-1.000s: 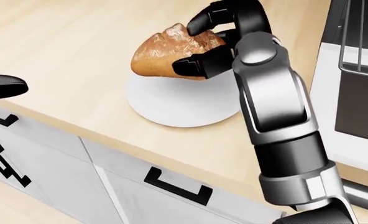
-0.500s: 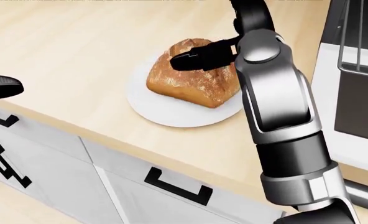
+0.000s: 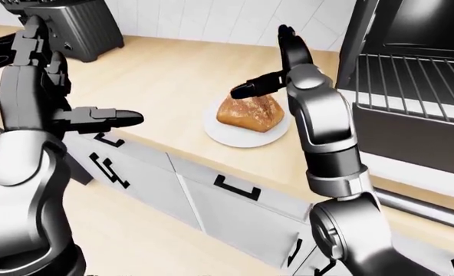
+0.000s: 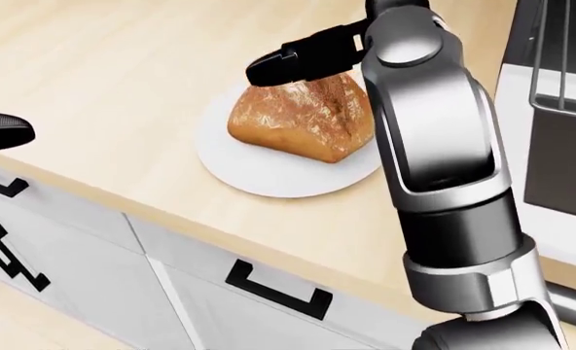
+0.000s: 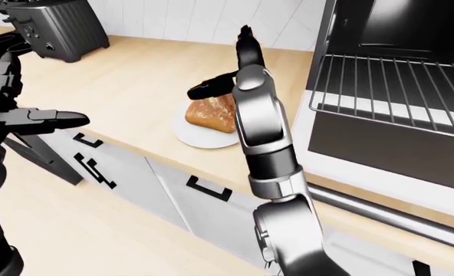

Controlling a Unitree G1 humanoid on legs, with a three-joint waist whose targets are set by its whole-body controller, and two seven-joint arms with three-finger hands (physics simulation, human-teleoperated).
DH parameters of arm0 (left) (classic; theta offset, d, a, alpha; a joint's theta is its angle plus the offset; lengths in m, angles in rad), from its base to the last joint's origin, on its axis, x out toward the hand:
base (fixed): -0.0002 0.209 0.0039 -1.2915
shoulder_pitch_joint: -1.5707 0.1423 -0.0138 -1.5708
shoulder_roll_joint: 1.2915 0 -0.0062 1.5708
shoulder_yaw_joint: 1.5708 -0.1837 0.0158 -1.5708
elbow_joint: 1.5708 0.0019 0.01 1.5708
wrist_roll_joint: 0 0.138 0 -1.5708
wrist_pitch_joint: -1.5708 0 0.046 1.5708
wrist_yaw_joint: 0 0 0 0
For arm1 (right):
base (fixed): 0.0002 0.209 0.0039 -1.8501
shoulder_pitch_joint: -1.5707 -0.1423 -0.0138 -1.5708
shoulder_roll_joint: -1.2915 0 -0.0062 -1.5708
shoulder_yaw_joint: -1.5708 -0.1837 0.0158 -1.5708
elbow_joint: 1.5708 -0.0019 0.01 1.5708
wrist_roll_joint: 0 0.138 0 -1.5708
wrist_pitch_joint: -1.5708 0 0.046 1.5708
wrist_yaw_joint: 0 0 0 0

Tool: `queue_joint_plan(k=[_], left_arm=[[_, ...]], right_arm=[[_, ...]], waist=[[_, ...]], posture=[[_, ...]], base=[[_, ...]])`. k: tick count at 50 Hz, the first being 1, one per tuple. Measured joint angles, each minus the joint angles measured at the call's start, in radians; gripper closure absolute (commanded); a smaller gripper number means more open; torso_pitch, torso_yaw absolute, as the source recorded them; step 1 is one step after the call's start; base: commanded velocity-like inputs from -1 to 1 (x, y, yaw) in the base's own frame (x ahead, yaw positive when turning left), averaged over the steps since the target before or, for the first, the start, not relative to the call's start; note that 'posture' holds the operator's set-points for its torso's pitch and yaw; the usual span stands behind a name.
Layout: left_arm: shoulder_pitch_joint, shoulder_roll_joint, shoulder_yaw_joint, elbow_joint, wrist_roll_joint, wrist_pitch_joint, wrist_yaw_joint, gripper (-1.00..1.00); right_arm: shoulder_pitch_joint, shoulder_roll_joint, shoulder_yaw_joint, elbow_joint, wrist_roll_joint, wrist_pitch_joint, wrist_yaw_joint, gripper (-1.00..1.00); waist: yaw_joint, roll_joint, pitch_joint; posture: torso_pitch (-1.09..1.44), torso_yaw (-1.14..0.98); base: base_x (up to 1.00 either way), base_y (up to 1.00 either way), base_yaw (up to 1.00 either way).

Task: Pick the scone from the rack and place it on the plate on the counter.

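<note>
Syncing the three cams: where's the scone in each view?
Left-eye view: scone sits just right of centre, upper half, on the plate.
Head view: upper middle, beside the right arm.
Right-eye view: left of centre, upper half, partly hidden by the arm.
Shared landmark: the white plate under it; the oven rack lies to the right in all three.
</note>
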Motion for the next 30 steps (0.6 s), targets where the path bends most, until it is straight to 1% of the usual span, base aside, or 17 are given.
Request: queue_joint_plan(k=[7,10,13,18,30], left_arm=[[-0.001,-0.005,-0.009,0.004,0.003,-0.002,0.001,-1.0],[-0.003,-0.007,-0.011,0.006,0.007,-0.003,0.001,-1.0],[-0.006,-0.009,-0.013,0.009,0.01,-0.003,0.003,-1.0],[-0.007,-0.011,-0.015,0.013,0.015,-0.004,0.004,-1.0],[-0.008,-0.007,-0.008,0.001,0.013,0.004,-0.001,-1.0]], right_arm=[[-0.045,0.004,0.021,-0.099,-0.025,0.065,0.031,-1.0],[-0.047,0.005,0.038,-0.178,-0.047,0.116,0.059,-1.0],[-0.061,0.001,0.044,-0.242,-0.069,0.166,0.093,-1.0],[-0.089,-0.002,0.035,-0.304,-0.104,0.223,0.128,-1.0],[-0.139,0.004,0.022,-0.324,-0.113,0.239,0.127,-1.0]], waist=[[0.001,-0.001,0.001],[0.002,-0.001,0.003],[0.003,-0.003,0.005],[0.002,-0.003,0.006],[0.0,0.002,0.011]], posture=[[0.0,0.5],[0.0,0.5],[0.0,0.5],[0.0,0.5],[0.0,0.5]], base=[[0.0,0.0,0.0],[0.0,0.0,0.0],[0.0,0.0,0.0],[0.0,0.0,0.0],[0.0,0.0,0.0]])
